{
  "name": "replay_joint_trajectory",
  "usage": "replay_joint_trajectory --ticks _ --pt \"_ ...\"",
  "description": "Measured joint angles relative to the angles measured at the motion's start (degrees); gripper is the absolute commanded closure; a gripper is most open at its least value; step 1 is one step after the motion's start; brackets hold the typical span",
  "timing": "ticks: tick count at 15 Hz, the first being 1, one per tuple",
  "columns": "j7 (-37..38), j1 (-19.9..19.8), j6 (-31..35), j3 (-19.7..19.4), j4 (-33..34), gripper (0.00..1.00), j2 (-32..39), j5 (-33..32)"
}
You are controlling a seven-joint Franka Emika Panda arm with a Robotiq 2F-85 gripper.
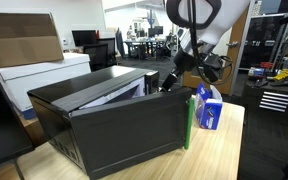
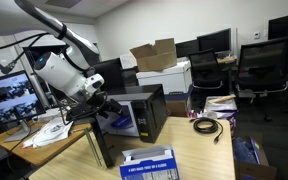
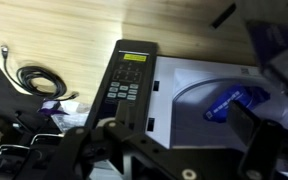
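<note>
Closest to the wrist camera, the black two-finger gripper is hovering spread wide and gripping nothing, its fingers blurred and cut off at six o'clock. Just past it, one black boxy microwave is sitting with its door open. One blue object is lying inside at three o'clock, too blurred to name. Farther off at nine o'clock, one coiled black cable is resting on the pale wooden table.

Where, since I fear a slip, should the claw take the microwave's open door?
Probably its free upright edge, away from the hinge. The door stands swung out from the microwave as a thin upright panel, so the open claw could come horizontally and straddle that edge, one finger per face.
</note>
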Motion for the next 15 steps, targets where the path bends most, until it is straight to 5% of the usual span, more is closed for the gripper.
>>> replay_joint_trajectory --ticks 5,13,15 --pt "-0.01 -12.35 1.06 19.47 -0.54 0.0 9.64 -1.7" --pt "-0.07 -18.69 0.98 22.21 -3.42 0.0 12.32 -4.99" --pt "-0.06 -20.96 0.95 25.87 -5.73 0.0 14.13 -9.94"
